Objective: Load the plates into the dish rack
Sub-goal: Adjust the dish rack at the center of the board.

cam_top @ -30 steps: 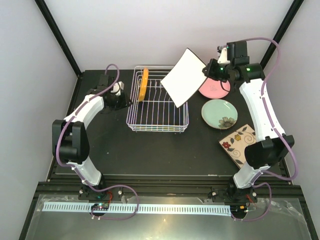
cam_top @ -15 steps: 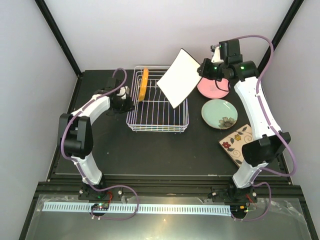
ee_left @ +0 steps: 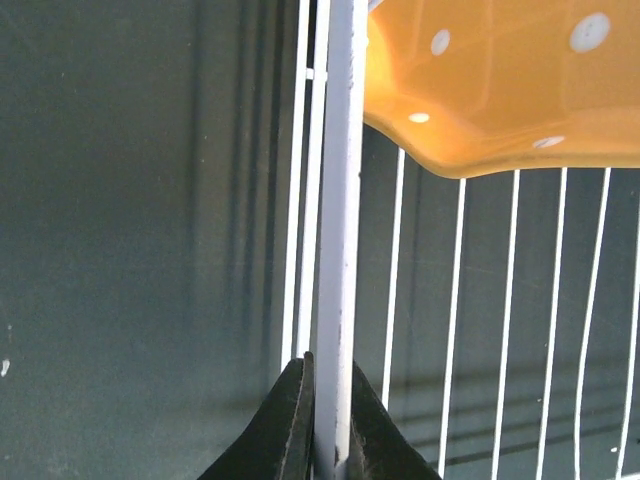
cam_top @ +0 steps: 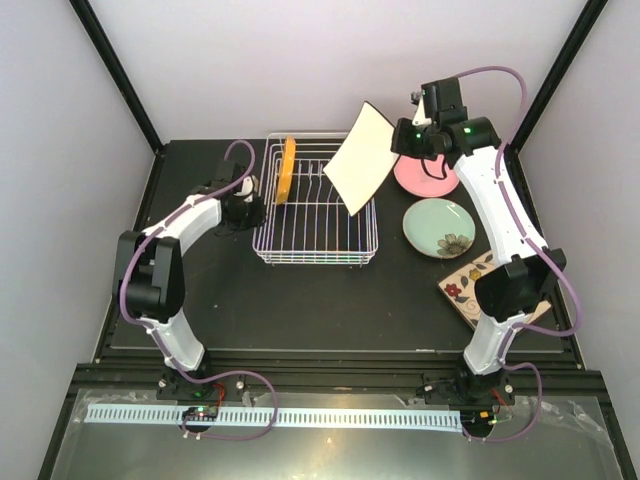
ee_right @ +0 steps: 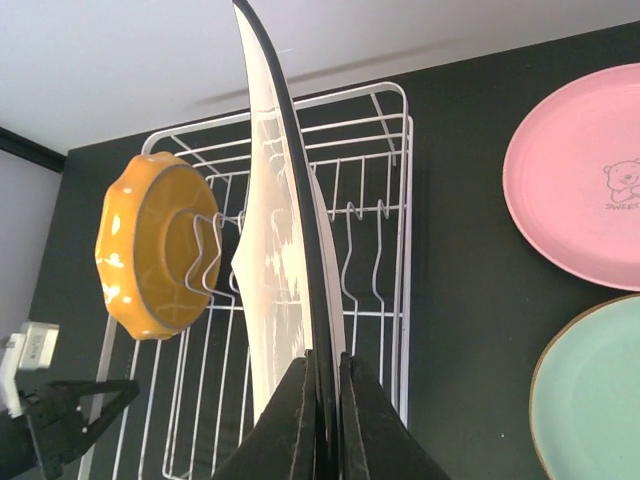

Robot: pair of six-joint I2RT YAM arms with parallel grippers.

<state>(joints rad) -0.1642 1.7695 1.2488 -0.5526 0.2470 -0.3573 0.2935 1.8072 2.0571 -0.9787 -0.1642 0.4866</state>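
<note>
A bare strip of table point(cam_top: 300, 310) separates the arm bases from the rack point(cam_top: 310, 262), which sits mid-table with open room on its near side and a narrower gap to the plates on its right. At the near right the flowered plate point(cam_top: 465, 285), cream and square, lies flat, partly under the right arm's elbow. Just beyond it lies the green plate point(cam_top: 440, 227), round with a dark flower, and farther back the pink plate point(cam_top: 425, 182); both are flat and apart from the rack. The rack is white wire with upright tines. The orange plate point(cam_top: 287, 168) stands on edge at its far left.

The left arm bends low along the table's left, and the left gripper point(ee_left: 327, 370) pinches the rack's left rim wire. The right arm reaches high and far. The right gripper point(ee_right: 325, 360) clamps the white plate point(cam_top: 362, 160) by one edge, steeply tilted over the rack's far right. Whether its low corner touches the wires I cannot tell.
</note>
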